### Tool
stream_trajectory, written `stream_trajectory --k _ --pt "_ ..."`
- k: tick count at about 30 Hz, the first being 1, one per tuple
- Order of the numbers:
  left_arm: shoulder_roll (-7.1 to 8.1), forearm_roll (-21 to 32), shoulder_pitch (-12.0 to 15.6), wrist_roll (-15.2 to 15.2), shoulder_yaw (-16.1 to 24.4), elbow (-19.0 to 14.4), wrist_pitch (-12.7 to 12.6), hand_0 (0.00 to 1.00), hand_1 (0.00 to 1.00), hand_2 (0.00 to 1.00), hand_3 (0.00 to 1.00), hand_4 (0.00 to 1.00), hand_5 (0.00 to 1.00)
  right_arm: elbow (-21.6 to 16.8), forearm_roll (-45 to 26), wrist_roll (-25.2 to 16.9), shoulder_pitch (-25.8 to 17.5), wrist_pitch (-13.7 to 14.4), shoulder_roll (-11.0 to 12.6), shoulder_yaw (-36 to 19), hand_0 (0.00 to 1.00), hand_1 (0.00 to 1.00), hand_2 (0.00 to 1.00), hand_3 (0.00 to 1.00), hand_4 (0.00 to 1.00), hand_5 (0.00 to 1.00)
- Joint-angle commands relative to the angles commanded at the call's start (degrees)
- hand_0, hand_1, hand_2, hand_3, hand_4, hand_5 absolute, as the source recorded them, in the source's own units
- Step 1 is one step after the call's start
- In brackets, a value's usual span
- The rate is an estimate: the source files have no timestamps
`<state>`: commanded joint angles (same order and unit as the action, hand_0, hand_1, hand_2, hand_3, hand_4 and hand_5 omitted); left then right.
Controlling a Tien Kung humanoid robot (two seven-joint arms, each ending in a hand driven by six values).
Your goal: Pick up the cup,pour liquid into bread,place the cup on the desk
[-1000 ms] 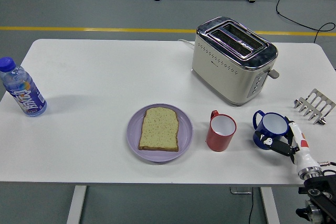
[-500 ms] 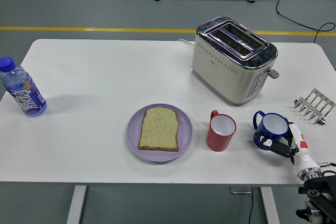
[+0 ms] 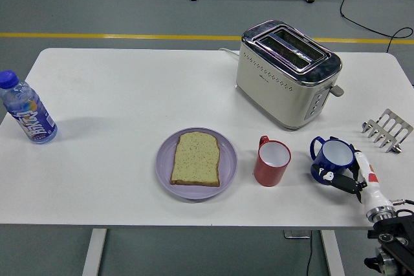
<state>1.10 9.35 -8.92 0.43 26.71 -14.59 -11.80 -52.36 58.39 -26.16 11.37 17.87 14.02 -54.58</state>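
Two cups stand near the front right of the white tabletop (image 3: 129,95): a red cup (image 3: 272,162) just right of the purple plate (image 3: 228,163) holding the bread (image 3: 196,158), and a blue cup (image 3: 334,159) further right. Right hand (image 3: 349,176) is at the blue cup, fingers (image 3: 331,175) closed around its lower side. Toaster (image 3: 288,72) stands behind; bottle (image 3: 27,108) far left; small rack (image 3: 388,130) far right.

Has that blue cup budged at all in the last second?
Yes, slightly. The blue cup has shifted a touch left, toward the red cup, and now tilts a little, with the right robot hand against it.
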Motion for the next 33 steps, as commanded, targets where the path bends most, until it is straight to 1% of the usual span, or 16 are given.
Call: stream_trajectory --k 8,9,14,15,32,33 --pt "0.03 0.21 -0.08 -0.08 -0.15 0.00 0.03 0.690 0.756 0.773 0.611 0.396 0.998 -0.05 -0.12 -0.13 0.00 0.20 -0.06 -0.33 0.811 0.719 0.869 0.890 0.909 0.028" --pt "0.04 0.29 -0.08 -0.11 -0.21 0.01 0.05 0.690 0.756 0.773 0.611 0.396 0.998 -0.02 -0.09 -0.11 -0.02 0.27 -0.09 -0.47 0.831 0.734 0.890 0.929 0.911 0.028" --pt "0.03 0.43 -0.09 -0.16 -0.28 0.00 0.04 0.690 0.756 0.773 0.611 0.396 0.998 0.02 -0.15 -0.07 -0.06 0.46 -0.17 -0.74 0.831 0.734 0.890 0.929 0.911 0.028" --pt "0.04 0.43 -0.09 -0.16 -0.29 0.00 0.05 0.690 0.756 0.773 0.611 0.396 0.998 0.01 -0.17 -0.05 -0.08 0.47 -0.17 -0.80 0.847 0.751 0.901 0.965 0.916 0.025" --pt "0.07 0.42 -0.11 -0.16 -0.36 0.00 0.08 0.690 0.756 0.773 0.611 0.396 0.998 -0.25 -0.34 -0.06 -0.25 -0.01 -0.15 -1.23 0.861 0.755 0.913 0.997 0.916 0.019" --pt "0.07 0.42 -0.10 -0.16 -0.36 0.00 0.08 0.690 0.756 0.773 0.611 0.396 0.998 -0.26 -0.42 -0.10 -0.27 -0.02 -0.15 -1.25 0.873 0.775 0.930 0.998 0.921 0.018"
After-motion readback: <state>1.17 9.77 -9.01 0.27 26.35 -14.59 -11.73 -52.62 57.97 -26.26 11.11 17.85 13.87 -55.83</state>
